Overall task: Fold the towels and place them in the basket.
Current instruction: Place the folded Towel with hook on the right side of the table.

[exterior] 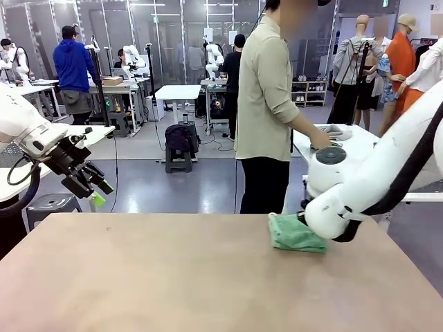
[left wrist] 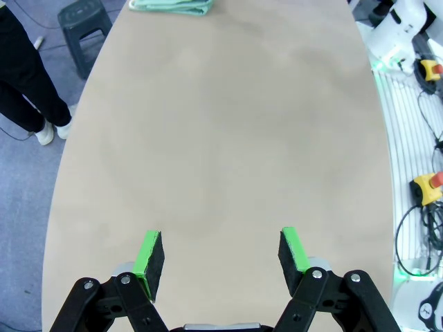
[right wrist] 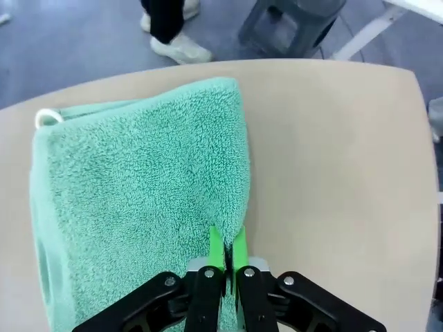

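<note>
Left gripper (left wrist: pixel 221 252): jaws wide apart, nothing between the pads, hanging high over the left part of the table (left wrist: pixel 221 138). In the front view it (exterior: pixel 97 194) sits above the table's left part, tilted down.

Right gripper (right wrist: pixel 225 242): pads pinched tight on the long edge of the green towel (right wrist: pixel 138 200), cloth bunched between them. The towel lies flat at the table's far right (exterior: pixel 294 234), close to the far edge and well apart from the left gripper. It already looks doubled over, with a small loop at one corner.

Step, as I judge it: sliding the folded towel to the right along the table.
- Keep the pinch through all layers so none slips out.
- Stay low, draw the towel across and keep it flat on the table.
- Mind the far edge, since it is close.
- The free left gripper can stay clear.

Beyond the table a person (exterior: pixel 266 104) stands side-on, with a hand on a white table to the right.

Count: one green towel, two grippers, one person at this table.
</note>
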{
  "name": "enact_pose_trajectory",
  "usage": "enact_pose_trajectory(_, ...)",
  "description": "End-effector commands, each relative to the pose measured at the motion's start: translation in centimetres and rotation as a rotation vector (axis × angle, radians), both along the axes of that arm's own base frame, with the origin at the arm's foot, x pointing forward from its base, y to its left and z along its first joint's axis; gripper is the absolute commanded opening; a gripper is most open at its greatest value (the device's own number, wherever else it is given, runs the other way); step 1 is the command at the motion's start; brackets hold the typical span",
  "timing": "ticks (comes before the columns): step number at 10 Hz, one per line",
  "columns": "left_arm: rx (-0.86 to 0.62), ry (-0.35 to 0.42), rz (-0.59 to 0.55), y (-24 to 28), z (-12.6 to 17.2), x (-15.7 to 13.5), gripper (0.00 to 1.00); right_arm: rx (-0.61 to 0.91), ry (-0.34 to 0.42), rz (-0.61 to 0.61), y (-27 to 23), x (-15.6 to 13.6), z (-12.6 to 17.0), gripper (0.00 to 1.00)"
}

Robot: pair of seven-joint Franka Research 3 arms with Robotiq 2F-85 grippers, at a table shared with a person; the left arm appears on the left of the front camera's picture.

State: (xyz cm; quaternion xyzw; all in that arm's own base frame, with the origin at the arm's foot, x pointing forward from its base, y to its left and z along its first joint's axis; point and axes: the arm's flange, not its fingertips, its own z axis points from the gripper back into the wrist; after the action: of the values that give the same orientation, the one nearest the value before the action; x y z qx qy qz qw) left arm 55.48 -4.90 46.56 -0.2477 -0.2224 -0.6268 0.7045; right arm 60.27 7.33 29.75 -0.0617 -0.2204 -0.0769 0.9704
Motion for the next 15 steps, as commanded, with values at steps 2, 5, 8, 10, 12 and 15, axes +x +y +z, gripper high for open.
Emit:
enact_pose_trajectory(2,0.002,0.005,0.016,-0.1,0.1,0.0,0.84,-0.059,-0.021,0.071,-3.8,0.6,-1.1,0.05)
enact_pose_trajectory(5,0.002,0.005,0.016,-0.1,0.1,0.0,0.84,-0.126,-0.038,0.08,-8.1,1.4,-0.7,0.05)
enact_pose_trajectory(8,0.002,0.005,0.016,-0.1,0.1,0.0,0.84,-0.157,0.004,0.078,-10.5,2.2,-1.4,0.05)
enact_pose_trajectory(10,0.002,0.005,0.016,-0.1,0.1,0.0,0.84,-0.152,-0.018,0.078,-11.0,2.2,-1.4,0.22)
enact_pose_trajectory(12,0.002,0.005,0.016,-0.1,0.1,0.0,0.84,-0.147,-0.039,0.07,-11.6,1.8,-0.4,0.41)
enact_pose_trajectory(15,0.002,0.005,0.016,-0.1,0.1,0.0,0.84,-0.134,-0.062,0.058,-12.9,0.8,2.5,0.64)
